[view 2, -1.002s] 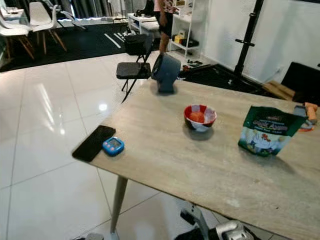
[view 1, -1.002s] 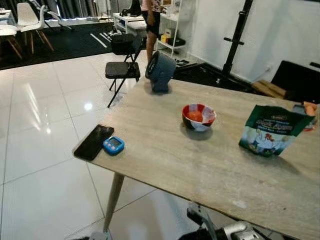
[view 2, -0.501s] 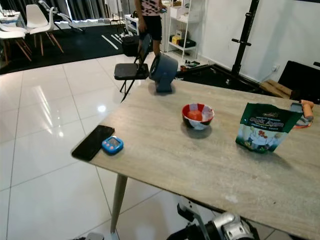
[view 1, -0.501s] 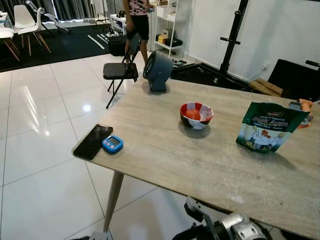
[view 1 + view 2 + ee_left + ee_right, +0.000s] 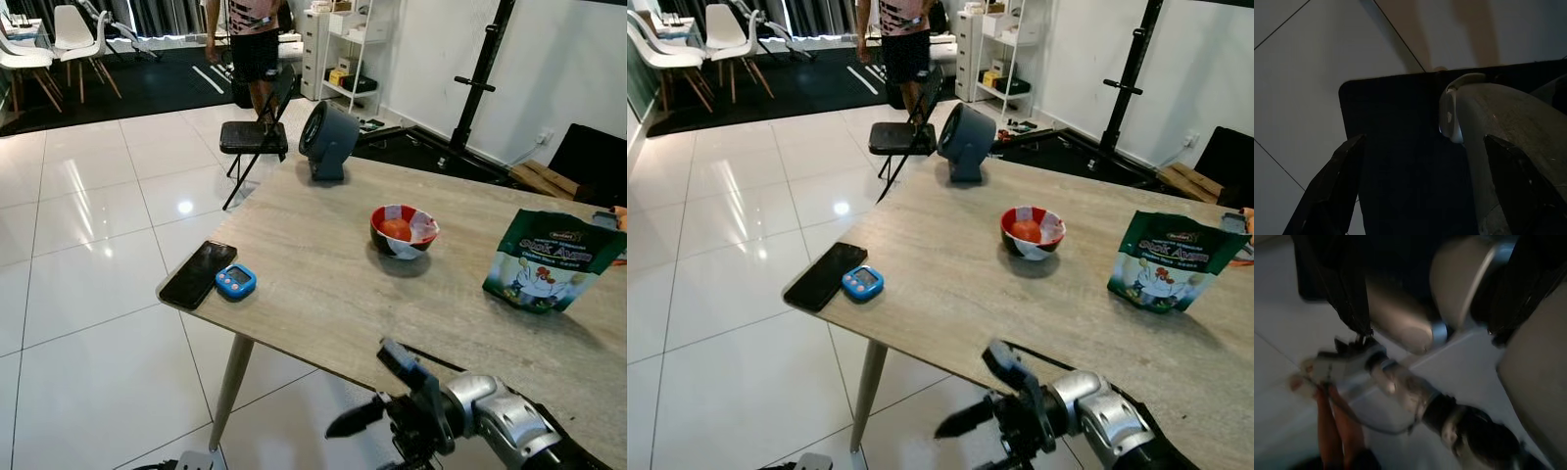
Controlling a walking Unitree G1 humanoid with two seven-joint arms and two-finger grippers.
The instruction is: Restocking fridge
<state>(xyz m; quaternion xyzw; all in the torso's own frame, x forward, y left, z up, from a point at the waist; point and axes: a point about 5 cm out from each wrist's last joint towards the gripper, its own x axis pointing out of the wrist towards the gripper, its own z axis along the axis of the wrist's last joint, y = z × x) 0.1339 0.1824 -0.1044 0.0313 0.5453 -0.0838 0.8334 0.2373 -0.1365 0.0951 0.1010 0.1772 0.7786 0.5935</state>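
Note:
A light wooden table (image 5: 313,284) stands before me. On it sit a red and white bowl (image 5: 404,231) holding something orange, and an upright green snack bag (image 5: 552,260) toward the right edge. My right gripper (image 5: 377,390) hovers low at the table's near edge, on a silver arm coming from the bottom right. It is open, with nothing between its black fingers. In the left wrist view my left gripper (image 5: 1430,196) hangs open over floor tiles and my own body. The right wrist view is blurred.
A black phone (image 5: 197,275) and a blue timer (image 5: 235,282) lie at the table's left corner. A dark fan (image 5: 326,140) stands at the far edge. Beyond it are a black folding chair (image 5: 253,137), a person (image 5: 240,49), white shelves (image 5: 338,49) and a black stand (image 5: 480,88).
My view has shifted slightly. My right arm has risen into view at the table's near edge with fingers spread. The person at the back has stepped left.

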